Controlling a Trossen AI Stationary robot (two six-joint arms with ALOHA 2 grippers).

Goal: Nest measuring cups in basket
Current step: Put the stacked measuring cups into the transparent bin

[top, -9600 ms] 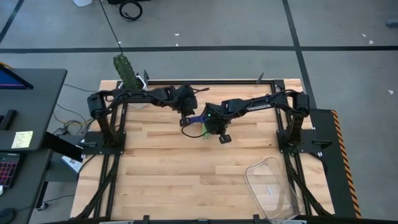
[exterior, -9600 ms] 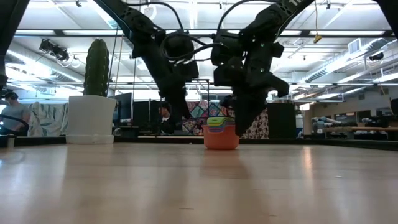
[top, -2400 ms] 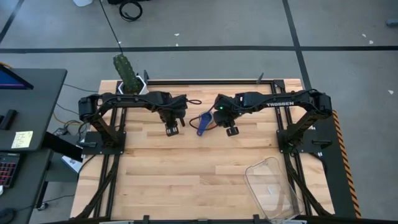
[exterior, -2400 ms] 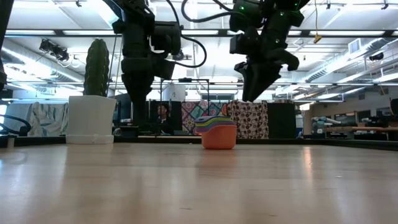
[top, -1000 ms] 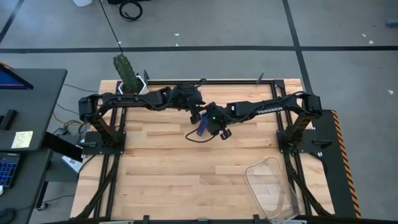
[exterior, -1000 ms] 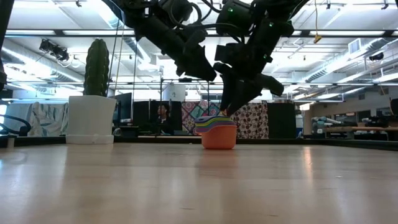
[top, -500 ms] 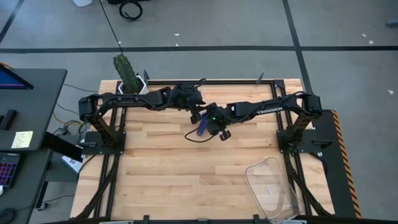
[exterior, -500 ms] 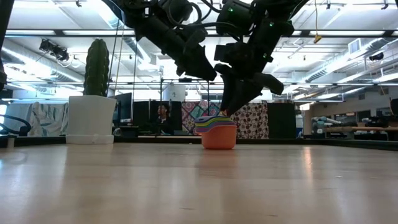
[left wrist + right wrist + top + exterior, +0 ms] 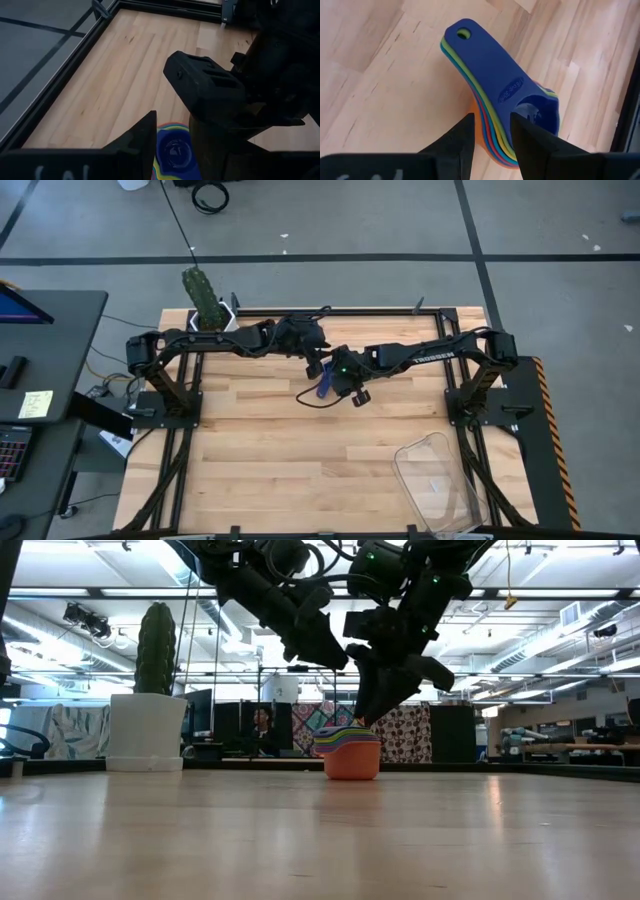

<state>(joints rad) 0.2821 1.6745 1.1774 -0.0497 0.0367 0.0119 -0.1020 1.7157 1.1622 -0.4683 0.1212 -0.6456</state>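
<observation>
From above we lose most of the nested measuring cups (image 9: 322, 383) beneath both arms; only the blue handle shows. The basket (image 9: 437, 480) is cut off by the lower edge. Whether the right gripper (image 9: 490, 137) touches the cups looks uncertain.

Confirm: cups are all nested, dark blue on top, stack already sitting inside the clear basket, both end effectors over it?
Not in the basket. The high view shows the nested measuring cups on the bare table near its far-middle, while the basket sits apart at the near right corner. Rest holds: dark blue cup on top, left end effector and right end effector over the stack.
</observation>
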